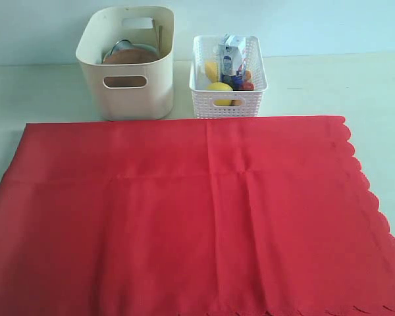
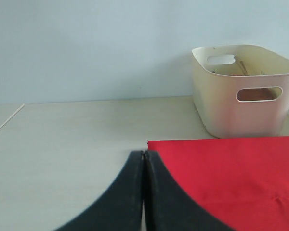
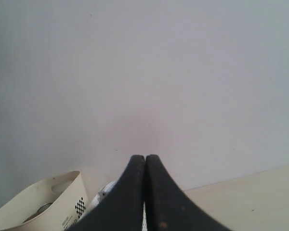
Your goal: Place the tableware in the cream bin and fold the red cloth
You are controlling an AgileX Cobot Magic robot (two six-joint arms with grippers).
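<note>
The red cloth (image 1: 197, 210) lies spread flat over the front of the table, scalloped edge on the right. Behind it at the left stands the cream bin (image 1: 127, 62), with a round brown wooden plate (image 1: 125, 56) and steel cup rim inside. Neither arm shows in the exterior view. In the left wrist view my left gripper (image 2: 143, 153) is shut and empty, its tips just off a corner of the cloth (image 2: 231, 178), with the bin (image 2: 243, 91) beyond. My right gripper (image 3: 145, 157) is shut and empty, raised toward the wall, with the bin's rim (image 3: 38, 204) low beside it.
A white lattice basket (image 1: 228, 95) with a lemon, a milk carton and other food stands right of the bin. Bare pale table (image 1: 355, 85) runs along the back and right, with the wall behind. The cloth reaches the exterior view's lower edge.
</note>
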